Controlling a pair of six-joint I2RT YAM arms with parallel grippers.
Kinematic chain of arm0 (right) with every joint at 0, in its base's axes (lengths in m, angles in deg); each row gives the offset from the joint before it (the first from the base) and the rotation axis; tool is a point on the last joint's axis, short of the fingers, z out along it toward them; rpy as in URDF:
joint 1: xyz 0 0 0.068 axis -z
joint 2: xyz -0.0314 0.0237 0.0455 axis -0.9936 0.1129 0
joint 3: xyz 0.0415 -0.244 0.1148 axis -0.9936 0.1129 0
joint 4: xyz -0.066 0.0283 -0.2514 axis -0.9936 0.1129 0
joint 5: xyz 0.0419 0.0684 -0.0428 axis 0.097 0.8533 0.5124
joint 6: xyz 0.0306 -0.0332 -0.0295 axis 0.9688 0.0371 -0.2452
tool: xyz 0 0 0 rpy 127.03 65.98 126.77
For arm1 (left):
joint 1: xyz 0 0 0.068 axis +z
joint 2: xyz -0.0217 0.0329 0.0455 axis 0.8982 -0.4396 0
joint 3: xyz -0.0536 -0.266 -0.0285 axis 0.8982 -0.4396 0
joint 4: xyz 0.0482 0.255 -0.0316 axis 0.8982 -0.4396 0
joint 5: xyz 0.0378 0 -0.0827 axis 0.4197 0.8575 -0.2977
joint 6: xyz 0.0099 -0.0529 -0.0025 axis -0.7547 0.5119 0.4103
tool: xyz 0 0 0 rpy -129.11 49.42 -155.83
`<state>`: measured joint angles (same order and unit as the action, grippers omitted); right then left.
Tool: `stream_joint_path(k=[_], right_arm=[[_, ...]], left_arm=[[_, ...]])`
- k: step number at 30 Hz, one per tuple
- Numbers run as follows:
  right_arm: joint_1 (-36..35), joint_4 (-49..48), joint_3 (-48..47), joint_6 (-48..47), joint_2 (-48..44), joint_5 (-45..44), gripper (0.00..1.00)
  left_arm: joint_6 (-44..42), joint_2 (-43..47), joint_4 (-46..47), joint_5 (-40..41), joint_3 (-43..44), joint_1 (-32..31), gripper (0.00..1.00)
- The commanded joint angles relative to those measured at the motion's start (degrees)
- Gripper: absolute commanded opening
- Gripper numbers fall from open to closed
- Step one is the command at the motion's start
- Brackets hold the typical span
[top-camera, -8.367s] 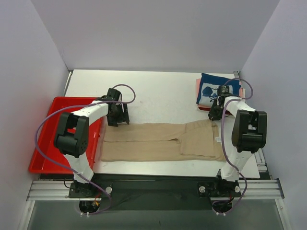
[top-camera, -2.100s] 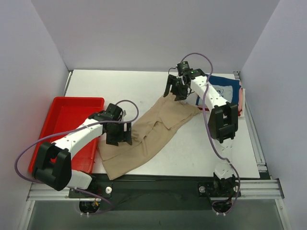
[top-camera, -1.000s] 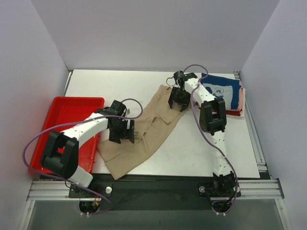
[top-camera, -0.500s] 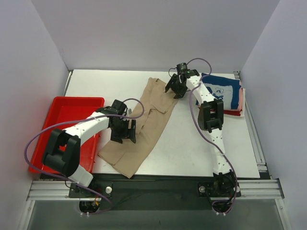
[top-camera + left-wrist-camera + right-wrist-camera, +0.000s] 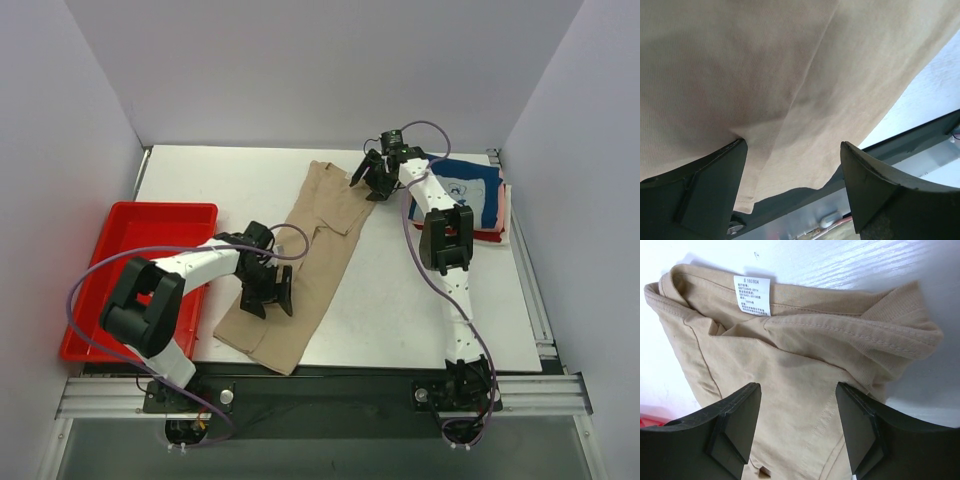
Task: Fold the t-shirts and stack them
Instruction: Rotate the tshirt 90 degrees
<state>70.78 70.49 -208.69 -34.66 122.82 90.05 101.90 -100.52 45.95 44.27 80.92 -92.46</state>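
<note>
The tan t-shirt (image 5: 315,235) lies as a long folded strip, slanting from the back centre of the table to its front edge. My left gripper (image 5: 270,295) is open over the shirt's lower part; in the left wrist view (image 5: 792,175) the tan cloth (image 5: 765,75) fills the space between the spread fingers, and its hem hangs past the table edge. My right gripper (image 5: 368,180) is open at the collar end; in the right wrist view (image 5: 797,425) the collar and white label (image 5: 751,294) lie just ahead of it. The navy printed shirt (image 5: 465,190) tops a folded stack with a pink edge (image 5: 504,205).
The red plastic tray (image 5: 140,208) sits at the left edge, beside the left arm. The white table (image 5: 420,290) shows between the tan shirt and the right arm's links. The dark front rail (image 5: 920,135) runs under the shirt's hem. Walls close in on three sides.
The tan shirt has swung from lying across the table to a steep diagonal. The right gripper took the collar end to the back; the left gripper moved toward the front with the lower part.
</note>
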Motion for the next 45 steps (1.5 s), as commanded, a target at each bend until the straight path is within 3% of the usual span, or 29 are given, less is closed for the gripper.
stream_joint_path(k=[1,6,17,23,28,36,45], right_arm=[[0.6,0.17,0.74,-2.85,-3.57,0.93,0.63],[2.01,0.17,1.18,-3.83,-3.66,1.46,0.63],[3.5,0.26,1.0,-6.9,-7.7,5.32,0.64],[1.75,0.17,12.41,-10.94,-16.83,7.44,0.64],[-0.97,0.26,24.44,-11.56,-21.76,3.85,0.64],[-2.12,0.26,28.96,-10.59,-17.9,1.46,0.62],[-2.03,4.81,23.09,-10.07,-11.07,-7.57,0.62]], left_arm=[[2.1,-2.7,3.57,-2.66,0.91,-2.05,0.86],[6.85,-5.95,6.82,-5.39,3.54,-4.33,0.87],[8.26,-11.15,5.51,-6.8,12.69,-9.52,0.87],[7.91,-8.78,3.32,-5.4,13.21,-9.61,0.87],[7.21,-7.72,1.38,-4.78,14.44,-9.52,0.87],[5.19,-9.65,-0.55,-4.69,17.52,-9.43,0.87],[2.9,-13.16,-4.33,-3.72,22.53,-9.26,0.87]])
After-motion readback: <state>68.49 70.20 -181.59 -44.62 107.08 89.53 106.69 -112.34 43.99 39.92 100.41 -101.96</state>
